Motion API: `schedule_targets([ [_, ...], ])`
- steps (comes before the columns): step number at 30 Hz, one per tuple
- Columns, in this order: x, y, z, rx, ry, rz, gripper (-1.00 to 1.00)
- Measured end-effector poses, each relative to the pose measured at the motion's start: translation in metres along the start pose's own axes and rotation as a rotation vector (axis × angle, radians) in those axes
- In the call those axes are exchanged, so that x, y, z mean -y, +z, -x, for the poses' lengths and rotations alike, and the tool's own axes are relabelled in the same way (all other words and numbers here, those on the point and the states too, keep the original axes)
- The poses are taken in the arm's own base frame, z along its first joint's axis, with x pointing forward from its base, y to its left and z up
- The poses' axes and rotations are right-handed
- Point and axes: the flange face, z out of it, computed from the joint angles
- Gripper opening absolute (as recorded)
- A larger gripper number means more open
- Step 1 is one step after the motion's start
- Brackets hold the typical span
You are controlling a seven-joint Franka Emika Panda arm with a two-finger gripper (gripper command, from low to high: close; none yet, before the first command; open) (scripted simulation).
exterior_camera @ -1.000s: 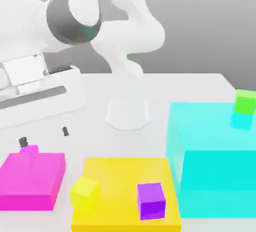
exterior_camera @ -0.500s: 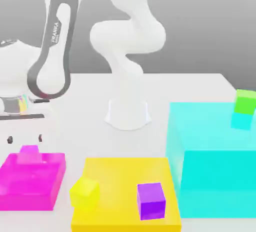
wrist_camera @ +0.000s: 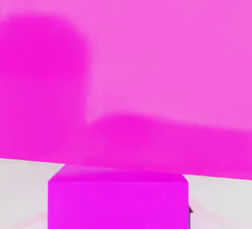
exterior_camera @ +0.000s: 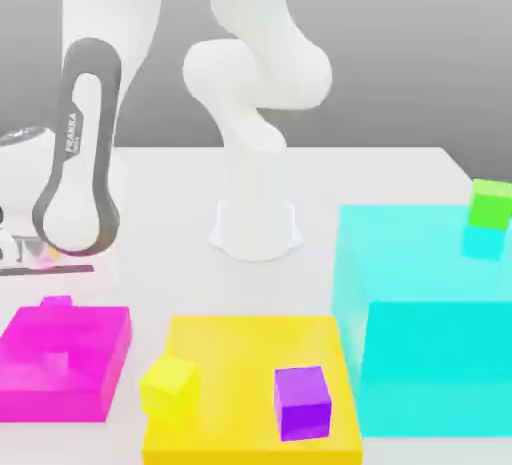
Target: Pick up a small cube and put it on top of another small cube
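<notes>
The tiny magenta cube (exterior_camera: pixel 58 303) sits on the table at the far edge of the flat magenta slab (exterior_camera: pixel 65 363), at the exterior view's left. My gripper (exterior_camera: pixel 52 291) has come straight down over it, and its jaws are shut on the cube's sides. In the hand view the cube (wrist_camera: pixel 118 198) sits close up, with the slab (wrist_camera: pixel 147 65) beyond it. A dark finger edge (wrist_camera: pixel 190 210) touches the cube's side. The purple cube (exterior_camera: pixel 302 401) rests on the yellow slab (exterior_camera: pixel 250 353), well to the exterior view's right of the gripper.
A small yellow cube (exterior_camera: pixel 168 385) sits at the yellow slab's near left corner. A tall cyan block (exterior_camera: pixel 430 333) stands at the exterior view's right with a green cube (exterior_camera: pixel 490 203) on its far corner. The arm's white base (exterior_camera: pixel 256 228) stands mid-table.
The hand has dropped from above the tiny magenta cube down around it. Its fingers, spread wide before, have closed on the cube. Nothing else has moved.
</notes>
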Motion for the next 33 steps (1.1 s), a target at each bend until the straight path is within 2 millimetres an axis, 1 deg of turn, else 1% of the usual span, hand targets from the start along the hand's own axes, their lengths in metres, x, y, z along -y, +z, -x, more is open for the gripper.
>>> schedule_targets([
  [6, -0.001, -0.04, -0.004, -0.008, -0.003, 0.009, -1.0],
  [10, 0.0, -0.061, -0.001, 0.0, -0.001, 0.001, -1.0],
  [11, 0.011, -0.064, -0.006, 0.008, -0.025, -0.005, -1.0],
  [13, 0.043, -0.07, -0.022, 0.027, -0.12, -0.019, -1.0],
  [17, 0.125, -0.086, -0.047, 0.065, -0.363, -0.034, -1.0],
  [19, 0.168, -0.096, -0.054, 0.083, -0.486, -0.029, -1.0],
  [22, 0.231, -0.114, -0.055, 0.103, -0.663, -0.006, -1.0],
  [23, 0.255, -0.121, -0.052, 0.105, -0.738, 0.002, -1.0],
  [25, 0.305, -0.134, -0.037, 0.102, -0.917, 0.007, -1.0],
  [27, 0.358, -0.15, -0.012, 0.089, -1.118, 0.012, -1.0],
  [29, 0.408, -0.168, 0.02, 0.064, -1.333, 0.013, -1.0],
  [30, 0.426, -0.18, 0.033, 0.039, -1.437, 0.007, -1.0],
  [31, 0.438, -0.184, 0.042, 0.021, -1.507, 0.002, -1.0],
  [32, 0.441, -0.179, 0.044, 0.012, -1.535, -0.002, -1.0],
  [33, 0.439, -0.17, 0.04, 0.007, -1.536, -0.004, -1.0],
])
